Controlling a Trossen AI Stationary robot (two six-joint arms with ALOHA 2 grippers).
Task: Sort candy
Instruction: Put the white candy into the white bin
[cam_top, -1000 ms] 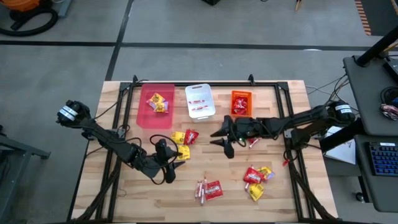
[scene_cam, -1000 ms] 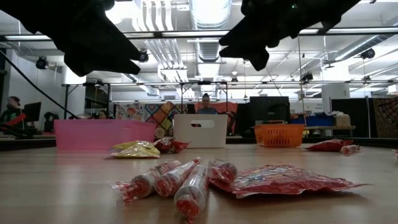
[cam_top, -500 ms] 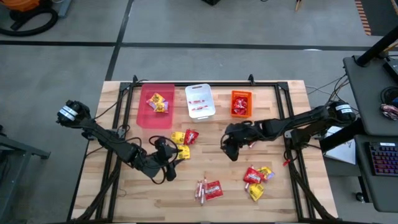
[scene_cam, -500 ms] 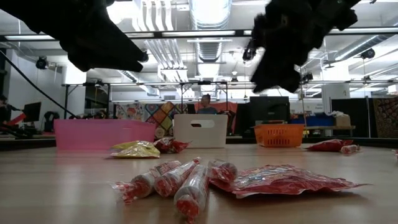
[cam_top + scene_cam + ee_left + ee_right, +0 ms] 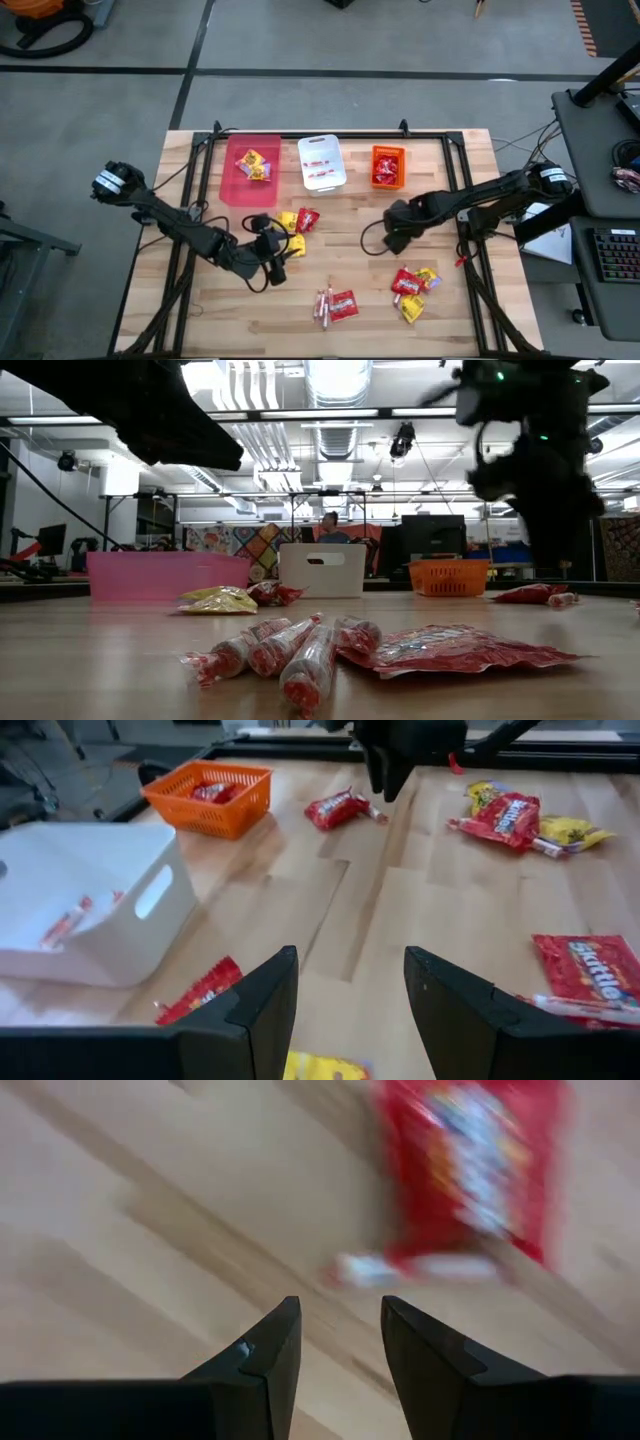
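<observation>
Candy lies in three loose groups on the table: yellow and red packets (image 5: 297,220), pinkish sticks with a red packet (image 5: 335,303), and red and yellow packets (image 5: 412,282). My left gripper (image 5: 278,250) hovers open just near-left of the first group; in its wrist view a red packet (image 5: 200,995) lies ahead of its fingers. My right gripper (image 5: 392,240) is open and points down over a lone red packet (image 5: 470,1160) with a stick (image 5: 400,1268) beside it. From the left wrist view, this packet (image 5: 340,808) lies on the wood next to my right gripper (image 5: 385,780).
Three bins stand along the far side: pink (image 5: 250,168) holding yellow packets, white (image 5: 321,162) holding sticks, orange (image 5: 387,167) holding red packets. A black frame rail (image 5: 330,135) borders the table. Bare wood lies between the candy groups. People sit in the room beyond.
My right gripper has swung from the table's middle toward the right edge and turned from lying level to pointing down over the lone red packet. My left gripper has edged slightly toward the yellow and red packets. No candy has moved.
</observation>
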